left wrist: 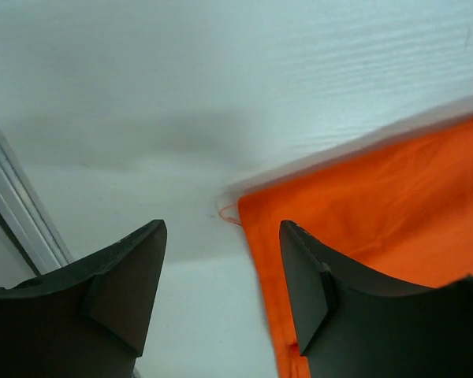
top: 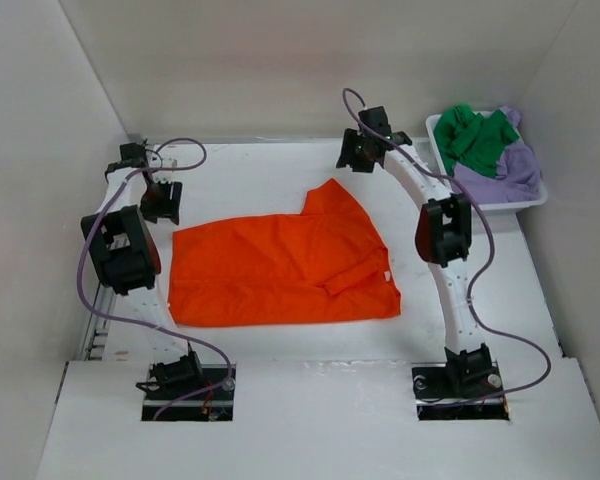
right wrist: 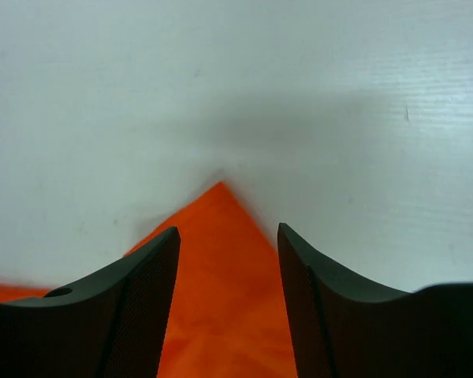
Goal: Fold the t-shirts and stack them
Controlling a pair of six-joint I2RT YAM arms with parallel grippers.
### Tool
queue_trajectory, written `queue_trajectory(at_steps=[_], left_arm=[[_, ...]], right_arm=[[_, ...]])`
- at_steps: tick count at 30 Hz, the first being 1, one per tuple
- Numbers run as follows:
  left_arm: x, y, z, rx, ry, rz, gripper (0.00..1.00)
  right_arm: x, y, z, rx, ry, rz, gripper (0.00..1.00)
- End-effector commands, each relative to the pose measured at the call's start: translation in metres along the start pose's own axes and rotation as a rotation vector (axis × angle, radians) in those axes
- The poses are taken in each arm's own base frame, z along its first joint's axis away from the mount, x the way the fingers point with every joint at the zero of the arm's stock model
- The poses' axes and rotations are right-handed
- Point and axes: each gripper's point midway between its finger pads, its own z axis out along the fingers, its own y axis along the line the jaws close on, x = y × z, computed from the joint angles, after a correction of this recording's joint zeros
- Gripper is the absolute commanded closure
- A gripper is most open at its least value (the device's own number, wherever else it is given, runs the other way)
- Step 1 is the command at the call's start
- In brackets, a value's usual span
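Left jaws hang released, holding nothing, just off the orange t-shirt's far-left corner, bare tabletop beyond. The shirt lies spread mid-tabletop. Right jaws parted, gripping nothing, over its far peak. Far-right corner: basket, green t-shirt and lavender t-shirt heaped, partly hidden.

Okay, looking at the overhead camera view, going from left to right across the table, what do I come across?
left gripper → orange t-shirt → right gripper → white basket
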Motion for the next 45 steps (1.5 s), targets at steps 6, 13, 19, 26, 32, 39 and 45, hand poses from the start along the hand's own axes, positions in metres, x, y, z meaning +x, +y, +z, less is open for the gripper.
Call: queue_trajectory(at_steps=[6, 13, 19, 26, 32, 39, 45], left_arm=[[-0.031, 0.021, -0.016, -0.050, -0.127, -0.174, 0.40], [-0.007, 0.019, 0.008, -0.030, -0.028, -0.215, 0.40], [0.002, 0.015, 0.025, -0.015, 0.019, -0.232, 0.40], [-0.001, 0.009, 0.029, -0.002, 0.025, -0.241, 0.40], [0.007, -0.001, 0.040, 0.018, 0.071, -0.223, 0.42], [0.009, -0.011, 0.042, 0.043, 0.098, -0.210, 0.48], [-0.011, 0.003, 0.007, -0.021, -0.014, -0.192, 0.45]], right_arm=[[-0.003, 0.031, 0.044, -0.046, -0.058, -0.096, 0.39], [0.041, 0.037, 0.054, 0.032, 0.030, -0.196, 0.45], [0.049, 0.033, 0.050, 0.057, 0.070, -0.217, 0.58], [0.026, 0.006, 0.042, 0.220, -0.012, -0.281, 0.40], [0.031, 0.004, 0.050, 0.207, 0.009, -0.373, 0.40], [0.044, 0.017, 0.048, 0.135, 0.057, -0.390, 0.43], [0.051, 0.007, -0.007, 0.147, 0.077, -0.208, 0.41]])
